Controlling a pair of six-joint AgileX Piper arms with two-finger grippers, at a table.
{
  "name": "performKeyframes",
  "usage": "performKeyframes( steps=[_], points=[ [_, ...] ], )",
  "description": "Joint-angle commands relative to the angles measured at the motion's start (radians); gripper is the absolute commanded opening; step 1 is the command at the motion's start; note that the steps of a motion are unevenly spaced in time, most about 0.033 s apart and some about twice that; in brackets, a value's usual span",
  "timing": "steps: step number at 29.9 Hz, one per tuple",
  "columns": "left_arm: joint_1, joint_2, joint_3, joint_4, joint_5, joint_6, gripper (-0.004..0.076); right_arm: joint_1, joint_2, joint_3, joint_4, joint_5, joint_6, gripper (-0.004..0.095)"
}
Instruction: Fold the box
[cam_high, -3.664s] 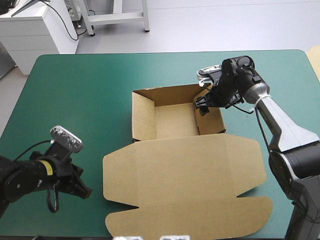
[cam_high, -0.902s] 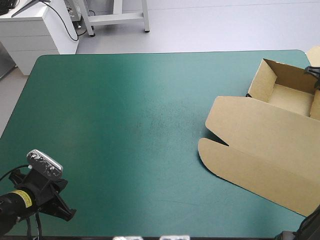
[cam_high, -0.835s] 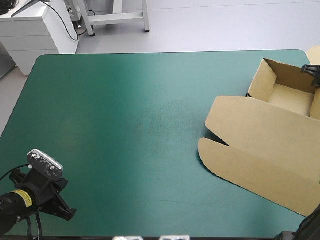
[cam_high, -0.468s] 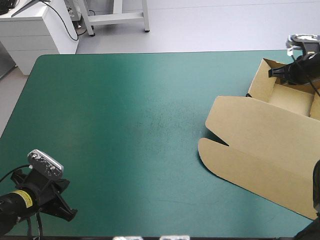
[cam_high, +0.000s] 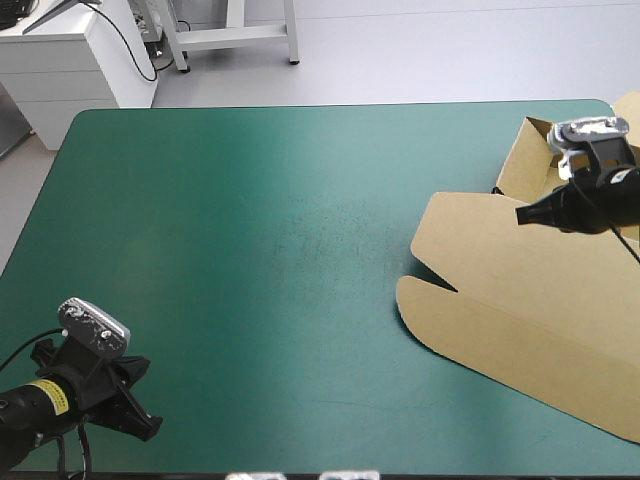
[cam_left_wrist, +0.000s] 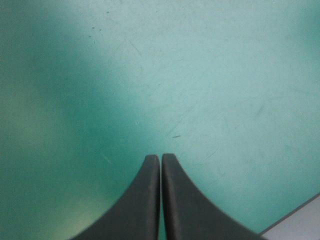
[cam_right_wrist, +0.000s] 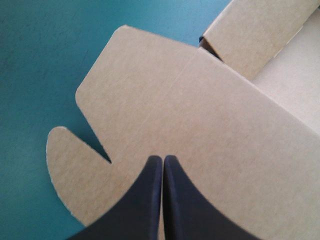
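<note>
At the table's (cam_high: 250, 220) right edge lies the box (cam_high: 520, 290), its tray (cam_high: 535, 160) by the far right corner and its lid (cam_high: 500, 320) flat, spreading toward the near edge. The lid's long axis slants from mid-table to the near right corner, with the rounded flap facing left. The right gripper (cam_high: 525, 215) hangs over the lid beside the tray, jaws pressed together and empty. The left gripper (cam_high: 150, 430), likewise closed on nothing, sits over bare cover at the near left corner, well apart from the box.

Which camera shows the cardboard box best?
The high view: the box shows raised tray and flat lid together, though partly cut off. The right wrist view shows only the lid and tray corner; the left wrist view, just the teal-green cover.
</note>
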Motion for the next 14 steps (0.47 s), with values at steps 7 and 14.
performKeyframes(
  steps=[7, 14],
  points=[
    [-0.004, 0.006, -0.004, -0.124, -0.172, -0.017, -0.0008, 0.0, -0.32, 0.254, 0.034, -0.026, -0.035, -0.0006],
    [-0.004, 0.006, 0.075, -0.154, -0.204, -0.019, -0.0008, 0.0, -0.524, 0.424, 0.038, -0.034, -0.041, -0.0006]
  ],
)
